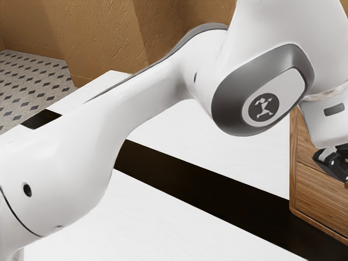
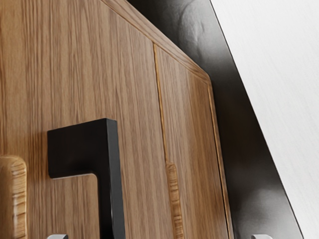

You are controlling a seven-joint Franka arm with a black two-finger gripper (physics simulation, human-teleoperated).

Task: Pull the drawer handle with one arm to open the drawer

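Observation:
A wooden cabinet (image 1: 318, 190) stands at the exterior view's right edge, and my gripper (image 1: 333, 161) hangs right in front of its face, partly cut off by the frame. From the wrist, the drawer front (image 2: 65, 69) is very close, with a black bar handle (image 2: 107, 164) mounted on it. Two grey fingertips (image 2: 57, 236) peek in at the lower edge, far apart, and the handle's bar runs down between them without touching either. My gripper (image 2: 159, 237) is open and holds nothing. A second wooden panel (image 2: 192, 164) lies beside the drawer front.
The cabinet rests on a white table (image 1: 179, 136) crossed by a wide black stripe (image 1: 217, 190). My own white arm (image 1: 136, 125) covers much of the exterior view. Behind are a brown wall (image 1: 81, 32) and a patterned floor (image 1: 32, 81).

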